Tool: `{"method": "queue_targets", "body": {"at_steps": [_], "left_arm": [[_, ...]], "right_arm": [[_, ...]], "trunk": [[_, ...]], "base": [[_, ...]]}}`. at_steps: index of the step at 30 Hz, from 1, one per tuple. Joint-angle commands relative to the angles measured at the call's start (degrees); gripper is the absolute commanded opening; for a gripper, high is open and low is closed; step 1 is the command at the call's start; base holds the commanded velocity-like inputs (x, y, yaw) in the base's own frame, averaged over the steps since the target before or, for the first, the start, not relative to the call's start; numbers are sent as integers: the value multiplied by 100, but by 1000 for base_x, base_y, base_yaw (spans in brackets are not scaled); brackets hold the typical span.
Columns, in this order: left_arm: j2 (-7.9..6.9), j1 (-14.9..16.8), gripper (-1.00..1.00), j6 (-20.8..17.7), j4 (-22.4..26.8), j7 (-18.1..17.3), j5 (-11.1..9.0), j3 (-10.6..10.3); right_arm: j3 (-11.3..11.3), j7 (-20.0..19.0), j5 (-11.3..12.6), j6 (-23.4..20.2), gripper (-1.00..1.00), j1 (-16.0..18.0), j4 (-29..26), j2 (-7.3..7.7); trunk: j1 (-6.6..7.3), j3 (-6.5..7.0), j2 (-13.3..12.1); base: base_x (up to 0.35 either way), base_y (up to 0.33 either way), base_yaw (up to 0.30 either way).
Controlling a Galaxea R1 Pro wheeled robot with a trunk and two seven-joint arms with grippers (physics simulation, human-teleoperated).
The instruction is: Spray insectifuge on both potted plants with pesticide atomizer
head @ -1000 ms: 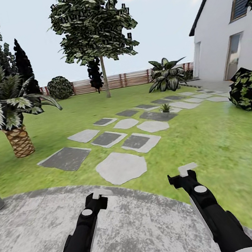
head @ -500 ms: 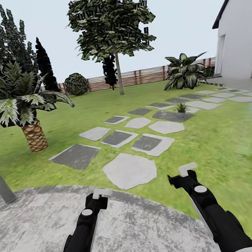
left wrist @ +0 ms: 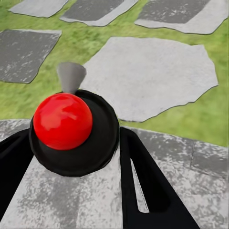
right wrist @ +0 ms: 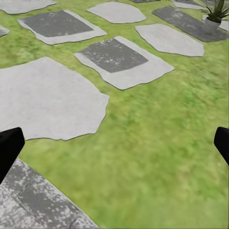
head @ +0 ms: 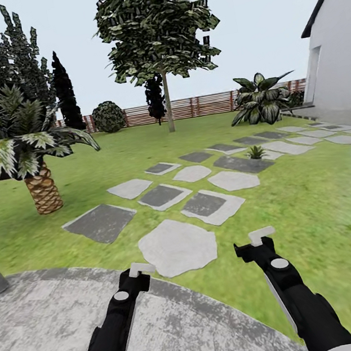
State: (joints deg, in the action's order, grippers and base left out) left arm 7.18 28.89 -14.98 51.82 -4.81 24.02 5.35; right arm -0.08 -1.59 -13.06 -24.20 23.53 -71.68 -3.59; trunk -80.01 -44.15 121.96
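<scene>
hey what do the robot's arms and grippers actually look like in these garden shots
Both arms are glossy black toward the wrist, turning white nearer the body, each with a round white disc set on the wrist. The left gripper and right gripper have pale whitish tips on black bases. In the left wrist view, long black fingers flank a round black part topped by a shiny red ball. No cables show.

The garden is overlooked from head height, facing the fence (head: 187, 106). The ground is viewed closely by both wrist cameras; the pale stone (head: 179, 246) (left wrist: 152, 71) (right wrist: 43, 98) is seemingly shared by all three.
</scene>
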Motion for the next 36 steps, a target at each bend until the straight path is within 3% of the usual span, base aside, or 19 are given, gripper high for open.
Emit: {"method": "queue_targets", "body": {"at_steps": [1, 36], "left_arm": [[10, 3, -100, -22, 13, -51, 59, 27], [10, 3, -100, -21, 13, -50, 59, 27]], "right_arm": [[-1, -17, -56, -32, 100, 3, -7, -1], [-1, -17, -56, -32, 100, 3, -8, -1]], "trunk": [[-2, -6, 3], [-2, -6, 3]], "base": [[311, -199, 0], [302, -217, 0]]}}
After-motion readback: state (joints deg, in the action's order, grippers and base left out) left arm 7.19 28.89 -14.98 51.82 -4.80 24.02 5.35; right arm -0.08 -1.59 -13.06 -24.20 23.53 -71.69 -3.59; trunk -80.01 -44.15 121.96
